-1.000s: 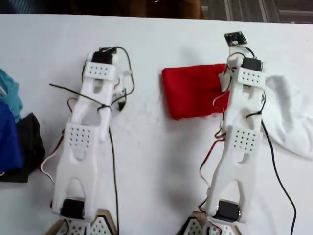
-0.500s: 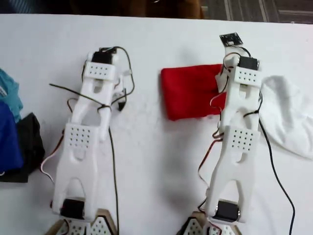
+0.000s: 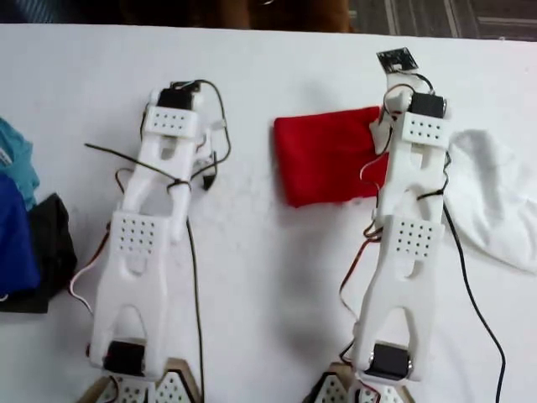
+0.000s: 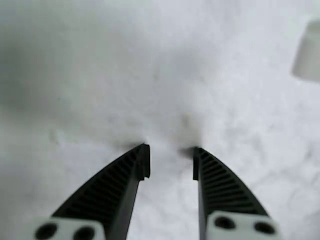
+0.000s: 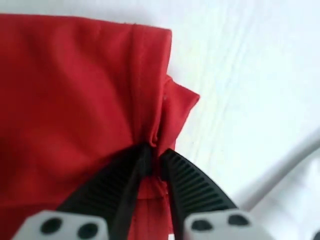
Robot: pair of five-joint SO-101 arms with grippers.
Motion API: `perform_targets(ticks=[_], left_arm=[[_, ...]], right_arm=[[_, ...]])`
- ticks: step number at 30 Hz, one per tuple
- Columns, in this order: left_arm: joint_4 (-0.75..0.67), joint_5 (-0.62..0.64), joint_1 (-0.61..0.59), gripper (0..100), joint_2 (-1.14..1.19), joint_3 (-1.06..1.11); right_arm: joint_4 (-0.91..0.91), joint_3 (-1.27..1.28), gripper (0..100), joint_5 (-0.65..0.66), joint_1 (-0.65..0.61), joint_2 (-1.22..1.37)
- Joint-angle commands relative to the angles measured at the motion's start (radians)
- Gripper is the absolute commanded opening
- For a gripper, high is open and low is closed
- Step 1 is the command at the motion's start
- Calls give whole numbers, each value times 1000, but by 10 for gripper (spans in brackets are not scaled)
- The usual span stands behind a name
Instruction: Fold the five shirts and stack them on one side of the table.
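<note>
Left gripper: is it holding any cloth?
No, the left gripper is open, with nothing but the white table in its gap.

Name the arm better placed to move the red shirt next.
Right. The right gripper is shut on the edge of the red shirt, while the left gripper hangs open above the table, apart from the shirt and holding nothing.

Robotics lab bench: white table (image 3: 268,50), printed arms (image 3: 147,218) with loose wires (image 3: 196,285).

white arms (image 3: 138,243), black ribbed end effectors (image 4: 171,162)
</note>
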Motion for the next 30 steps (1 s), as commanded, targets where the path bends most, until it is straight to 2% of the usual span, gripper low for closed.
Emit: perform_targets(ticks=[1,7,9,13,18,25,30], left_arm=[[-8,8,32,195,5,-15],[-8,8,32,195,5,-15],[-8,8,32,195,5,-15],[-8,-8,32,195,5,-15],[-8,-12,35,195,5,-15],[-8,-14,41,195,5,-15],[-8,-14,41,195,5,-15]], right_arm=[[31,-37,19,-9,-10,-36],[36,-37,59,-8,-10,-39],[41,-40,112,11,-10,-42],[140,-38,235,140,-13,-59],[191,-41,345,147,13,-102],[119,-38,358,144,50,-157],[189,-46,358,141,99,-183]])
